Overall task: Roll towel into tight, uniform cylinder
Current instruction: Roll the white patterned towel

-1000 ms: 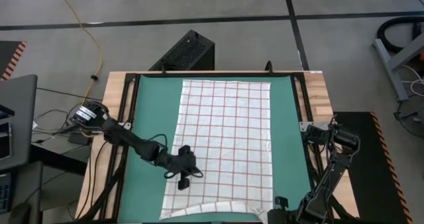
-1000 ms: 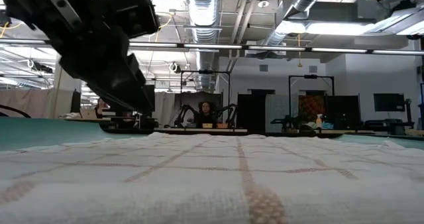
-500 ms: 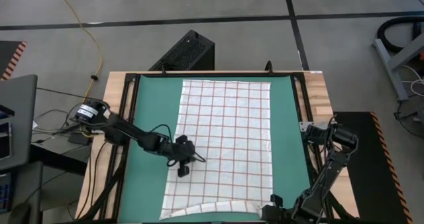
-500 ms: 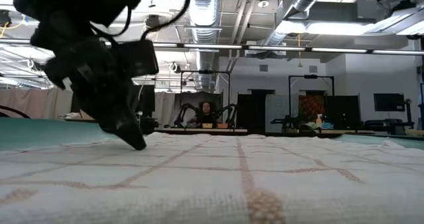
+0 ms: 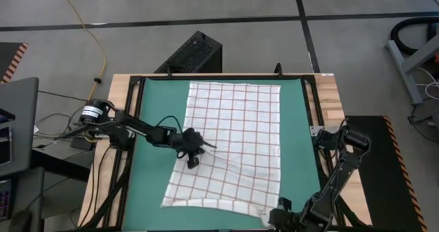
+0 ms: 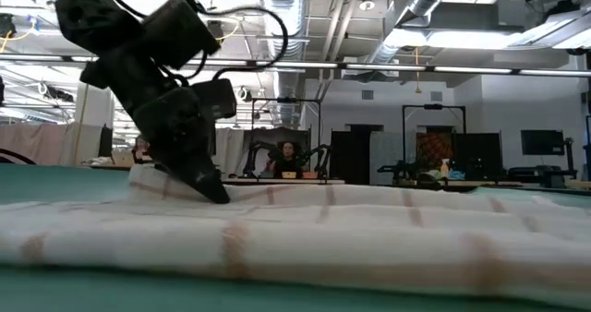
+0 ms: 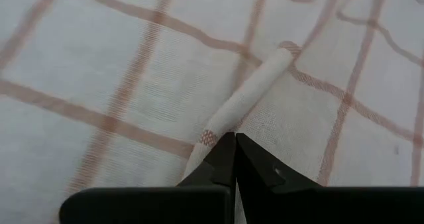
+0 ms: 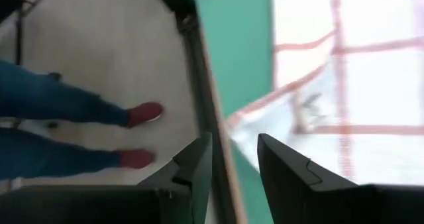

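The white towel (image 5: 236,136) with red-brown grid lines lies spread on the green mat (image 5: 154,122), its near edge askew. My left gripper (image 5: 193,158) is shut on a raised fold in the towel's left half, and shows in the low view (image 6: 217,194). My right gripper (image 5: 278,222) is open at the table's near right. It stands just off the towel's near right corner (image 8: 298,111) and touches nothing. My left gripper pinches a narrow raised fold of the towel (image 7: 248,98) between its two shut fingers, in the towel's left half about midway along its length. The fingers slant down from the table's left. The rest of the towel lies on the mat, with creases running toward the near right corner.
A black frame (image 5: 134,115) borders the mat, with bare green mat left of the towel. A black box (image 5: 195,53) stands on the floor beyond the far edge. A person's legs (image 8: 66,111) stand by the table's near right corner.
My left gripper has gone toward the table's far edge and drawn the towel with it. The towel's near edge, which lay folded at the table's near edge, has slid toward the far side and now lies askew on the mat. The far edge has stayed put.
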{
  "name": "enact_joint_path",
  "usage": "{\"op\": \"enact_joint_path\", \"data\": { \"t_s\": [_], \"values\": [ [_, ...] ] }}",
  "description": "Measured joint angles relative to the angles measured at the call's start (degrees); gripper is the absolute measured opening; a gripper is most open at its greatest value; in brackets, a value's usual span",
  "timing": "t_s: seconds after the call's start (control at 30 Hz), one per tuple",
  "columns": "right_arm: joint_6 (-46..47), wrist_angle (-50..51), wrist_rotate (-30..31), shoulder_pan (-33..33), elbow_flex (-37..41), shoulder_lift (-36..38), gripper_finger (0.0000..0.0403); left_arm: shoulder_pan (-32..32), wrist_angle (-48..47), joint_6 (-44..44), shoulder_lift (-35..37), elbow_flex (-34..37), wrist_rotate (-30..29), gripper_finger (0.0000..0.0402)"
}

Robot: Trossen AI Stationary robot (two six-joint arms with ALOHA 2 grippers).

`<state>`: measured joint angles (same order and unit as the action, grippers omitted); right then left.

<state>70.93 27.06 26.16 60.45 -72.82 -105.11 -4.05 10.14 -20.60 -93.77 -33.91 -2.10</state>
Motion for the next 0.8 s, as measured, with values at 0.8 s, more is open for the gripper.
{"op": "enact_joint_path", "data": {
  "t_s": [0.8],
  "values": [
    [-32.50, -1.11, 8.02, -35.58, 9.28, 4.40, 0.0101, 8.09, -7.81, -1.51, 8.98, -2.32, 5.64, 0.0000]
  ]
}}
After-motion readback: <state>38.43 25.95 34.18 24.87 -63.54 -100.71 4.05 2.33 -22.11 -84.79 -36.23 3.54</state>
